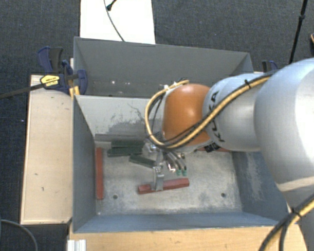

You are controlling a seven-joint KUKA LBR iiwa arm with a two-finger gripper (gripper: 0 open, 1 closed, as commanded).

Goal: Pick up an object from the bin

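Observation:
My gripper (170, 180) hangs low in the middle of the bin, under the orange wrist cover, with its fingers apart. One grey finger (158, 183) reaches down onto a flat red bar (176, 185) lying crosswise near the bin's front; nothing shows between the fingers. Just left of the gripper lies a dark green block (140, 160), with a second, longer dark green block (125, 145) behind it. Whether the finger presses on the red bar or only stands in front of it, I cannot tell.
A long red stick (99, 173) lies along the bin's left wall. The arm and its cables cover the bin's right rear part. Bare floor shows at the front left and front right.

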